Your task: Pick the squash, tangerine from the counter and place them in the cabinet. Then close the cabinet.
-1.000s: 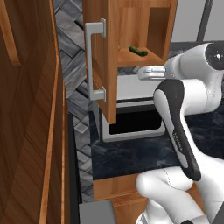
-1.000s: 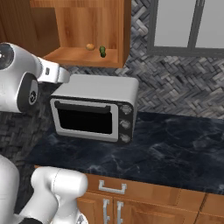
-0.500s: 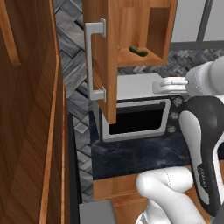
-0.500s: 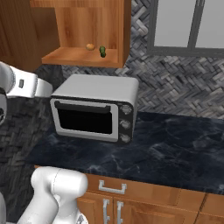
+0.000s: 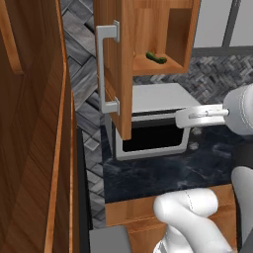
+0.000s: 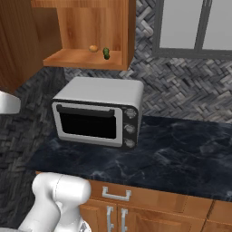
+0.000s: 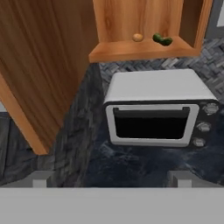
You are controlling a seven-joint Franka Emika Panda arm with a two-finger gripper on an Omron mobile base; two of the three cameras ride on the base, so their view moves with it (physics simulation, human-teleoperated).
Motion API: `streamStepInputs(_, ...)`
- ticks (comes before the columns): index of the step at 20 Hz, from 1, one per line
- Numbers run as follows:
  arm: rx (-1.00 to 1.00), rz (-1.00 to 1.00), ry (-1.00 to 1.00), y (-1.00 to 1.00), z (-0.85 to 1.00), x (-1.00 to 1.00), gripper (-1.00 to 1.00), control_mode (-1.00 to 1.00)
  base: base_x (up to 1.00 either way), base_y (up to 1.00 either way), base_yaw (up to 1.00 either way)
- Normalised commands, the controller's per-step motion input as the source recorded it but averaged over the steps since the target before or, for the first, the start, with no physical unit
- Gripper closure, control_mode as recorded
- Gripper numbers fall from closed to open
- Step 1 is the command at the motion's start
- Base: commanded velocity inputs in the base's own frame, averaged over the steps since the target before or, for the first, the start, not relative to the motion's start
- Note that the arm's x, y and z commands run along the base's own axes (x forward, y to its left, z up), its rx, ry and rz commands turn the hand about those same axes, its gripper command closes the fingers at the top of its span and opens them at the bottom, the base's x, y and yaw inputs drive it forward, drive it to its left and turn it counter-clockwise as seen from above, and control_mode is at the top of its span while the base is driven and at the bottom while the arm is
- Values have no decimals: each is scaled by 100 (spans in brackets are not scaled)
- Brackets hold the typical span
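Left base view is taken from behind-left of the gripper (image 5: 182, 118), close along the open cabinet (image 5: 148, 29) door. Right base view is set further right, looking down-forward. Hand view is aimed ahead of the gripper. Shared by all: toaster oven (image 6: 97, 111), cabinet shelf, counter (image 6: 181, 154).

A silver box-shaped toaster oven (image 6: 97, 112) with a dark glass door stood against the grey herringbone-tiled backsplash (image 6: 190, 86). Three round knobs lined its right side.

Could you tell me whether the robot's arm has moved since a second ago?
Yes. In the left base view the arm has swung right and back, uncovering the toaster oven.
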Motion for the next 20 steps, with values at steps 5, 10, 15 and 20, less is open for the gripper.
streamStepInputs(5,0,8,0,43,0,-3,-100,-100,0,0,0)
streamStepInputs(10,0,6,0,43,0,0,-100,-100,0,0,0)
streamStepInputs(15,-3,1,0,52,0,-13,-100,-100,0,0,0)
streamStepInputs(20,-5,0,-1,52,-9,5,-100,-100,0,0,0)
